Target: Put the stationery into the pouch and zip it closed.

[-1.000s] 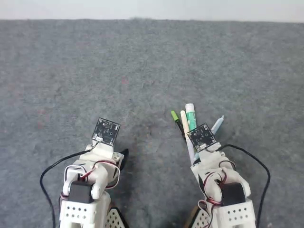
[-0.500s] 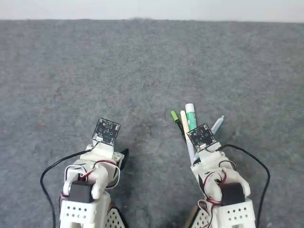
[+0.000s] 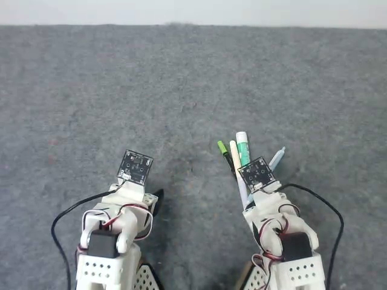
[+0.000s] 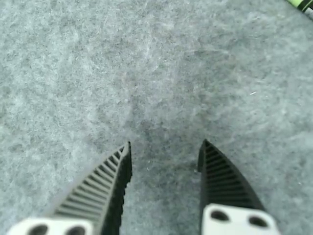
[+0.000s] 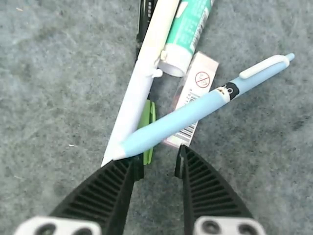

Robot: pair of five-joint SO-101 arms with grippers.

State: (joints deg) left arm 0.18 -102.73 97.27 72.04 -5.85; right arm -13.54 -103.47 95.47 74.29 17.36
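Stationery (image 5: pixel 182 93) and arms sit as a second ago. Left hand (image 4: pixel 166 144) gapes wide over the tabletop (image 4: pixel 73 58); right hand (image 5: pixel 159 156), narrowly parted, hovers at the blue pen (image 5: pixel 205 105).

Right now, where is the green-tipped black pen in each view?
High view: green-tipped pen, just left of the white pen.
Left wrist view: its green tip, at the frame edge beyond the left gripper.
Right wrist view: its black barrel, beyond the right gripper, under the white pen.
Shared landmark, high and right wrist: the white pen.
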